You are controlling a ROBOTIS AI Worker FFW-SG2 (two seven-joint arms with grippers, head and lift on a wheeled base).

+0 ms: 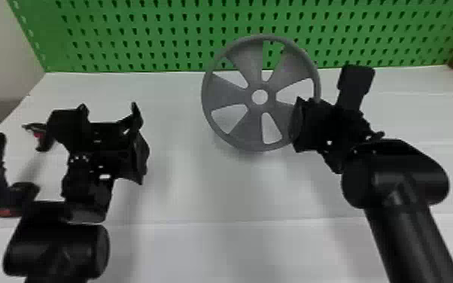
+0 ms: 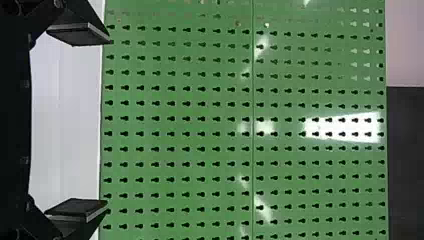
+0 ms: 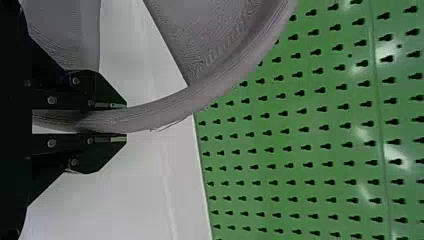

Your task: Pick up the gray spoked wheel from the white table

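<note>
In the head view the gray spoked wheel (image 1: 233,94) is tilted up with its face toward the camera, and a shadow lies below it. My right gripper (image 1: 310,105) is at its right rim. In the right wrist view the rim of the wheel (image 3: 220,80) runs between the two fingers of my right gripper (image 3: 117,120), which is shut on it. My left gripper (image 1: 111,113) stands apart, left of the wheel; in the left wrist view my left gripper (image 2: 107,122) is open, with nothing between its widely spaced fingers.
The white table (image 1: 184,188) spreads beneath both arms. A green pegboard (image 1: 143,37) rises along its back edge, behind the wheel. Left of my left gripper, a black device with red parts (image 1: 2,177) shows at the edge.
</note>
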